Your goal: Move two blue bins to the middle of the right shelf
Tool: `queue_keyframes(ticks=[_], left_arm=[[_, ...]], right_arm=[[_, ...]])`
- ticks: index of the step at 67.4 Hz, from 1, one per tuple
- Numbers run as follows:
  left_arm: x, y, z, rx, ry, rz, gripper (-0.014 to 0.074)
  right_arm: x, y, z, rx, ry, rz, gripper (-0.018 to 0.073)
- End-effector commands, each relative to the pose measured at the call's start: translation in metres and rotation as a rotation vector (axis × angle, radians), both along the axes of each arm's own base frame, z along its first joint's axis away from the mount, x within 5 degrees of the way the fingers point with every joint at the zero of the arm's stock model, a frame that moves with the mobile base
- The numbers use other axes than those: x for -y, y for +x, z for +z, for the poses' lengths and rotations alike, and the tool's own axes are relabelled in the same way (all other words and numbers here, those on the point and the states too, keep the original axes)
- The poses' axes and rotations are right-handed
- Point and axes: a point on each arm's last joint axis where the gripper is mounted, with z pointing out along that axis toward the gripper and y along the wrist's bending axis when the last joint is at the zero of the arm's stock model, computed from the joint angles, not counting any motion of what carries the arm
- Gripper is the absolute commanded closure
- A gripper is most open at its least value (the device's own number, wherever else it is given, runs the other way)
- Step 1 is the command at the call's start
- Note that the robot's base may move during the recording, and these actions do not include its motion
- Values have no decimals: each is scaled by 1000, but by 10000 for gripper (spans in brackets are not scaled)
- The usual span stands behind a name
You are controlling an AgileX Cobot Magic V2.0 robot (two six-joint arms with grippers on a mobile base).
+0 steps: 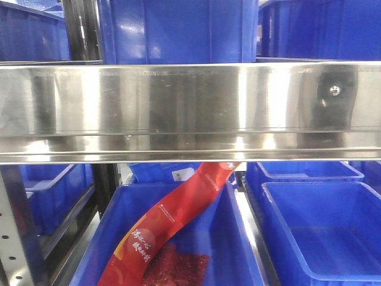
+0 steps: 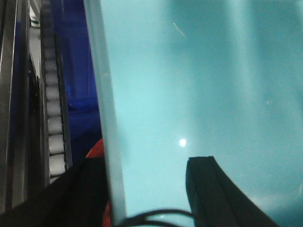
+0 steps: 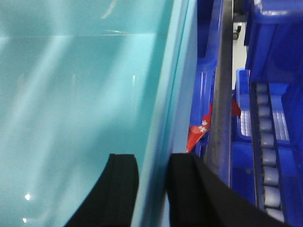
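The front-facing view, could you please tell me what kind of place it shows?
Probably a warehouse or stockroom: a steel shelf rail, rows of blue bins, and roller tracks beside them.

Colours: blue bins, silver shelving, one red packet.

Front view: shelf rail (image 1: 190, 107) is brushed silver with bright vertical glare bands. Bin above the rail (image 1: 178, 30) is saturated blue, glossy. Lower centre bin (image 1: 238, 238) and lower right bin (image 1: 321, 232) are the same blue. Snack packet (image 1: 172, 226) is red-orange with white and yellow print, and a clear window showing dark red contents. Upright post (image 1: 18, 238) is grey metal with a row of dark holes. Wrist views: the held bin wall reads pale teal-cyan (image 2: 203, 85) (image 3: 71, 104), washed out. Left gripper (image 2: 142, 189) and right gripper (image 3: 154, 189) fingers are matte black. Rollers (image 2: 52, 118) are light grey.
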Motion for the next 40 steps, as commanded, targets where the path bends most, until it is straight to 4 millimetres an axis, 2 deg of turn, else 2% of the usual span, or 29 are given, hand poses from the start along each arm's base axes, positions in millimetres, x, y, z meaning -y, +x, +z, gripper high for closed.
queue_keyframes(ticks=[1, 7, 18, 25, 40], left_arm=[[11, -18, 23, 80, -136, -107, 707], [10, -21, 17, 10, -88, -120, 707], [5, -11, 4, 0, 7, -63, 707], [7, -4, -15, -61, 31, -60, 707], [12, 13, -70, -236, 98, -56, 707]], right_arm=[[-3, 0, 10, 69, 70, 8, 721], [-3, -2, 3, -7, 34, 12, 721], [-4, 1, -16, -141, -27, 17, 721], [-9, 13, -28, -174, -41, 17, 721], [-20, 37, -57, -246, -71, 16, 721]])
